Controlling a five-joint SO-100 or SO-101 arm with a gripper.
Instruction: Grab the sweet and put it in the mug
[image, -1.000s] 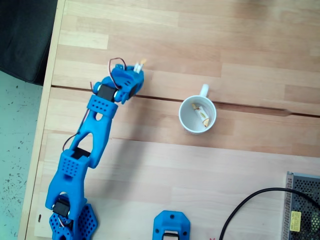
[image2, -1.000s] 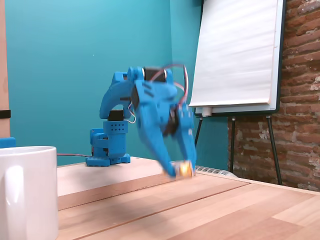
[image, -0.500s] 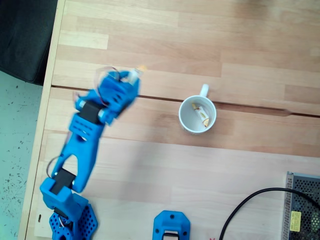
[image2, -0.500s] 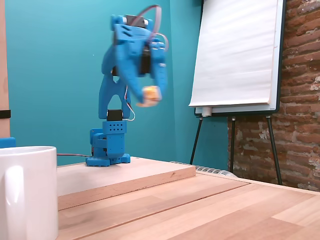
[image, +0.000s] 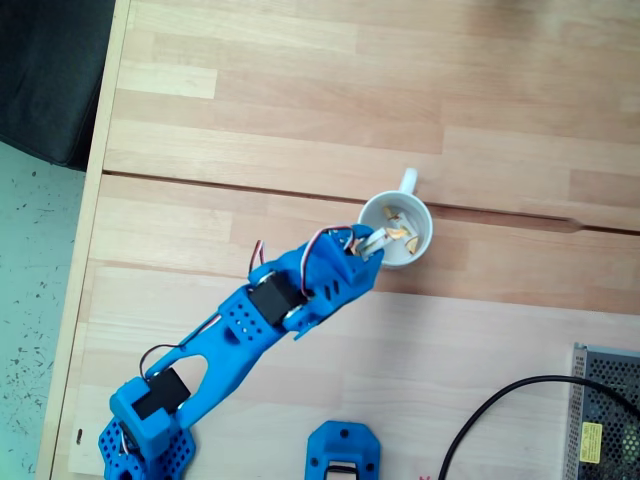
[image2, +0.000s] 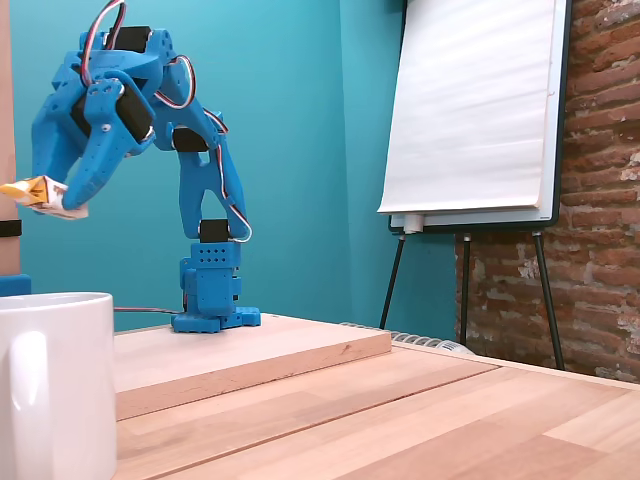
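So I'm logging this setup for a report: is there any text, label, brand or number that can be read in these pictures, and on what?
Nothing can be read.
Yellow label on the metal box at the lower right of a fixed view: print is there but too small and blurred to read.
Flipchart in a fixed view: blank sheet, no writing.
Mug, sweet and gripper: no lettering legible.
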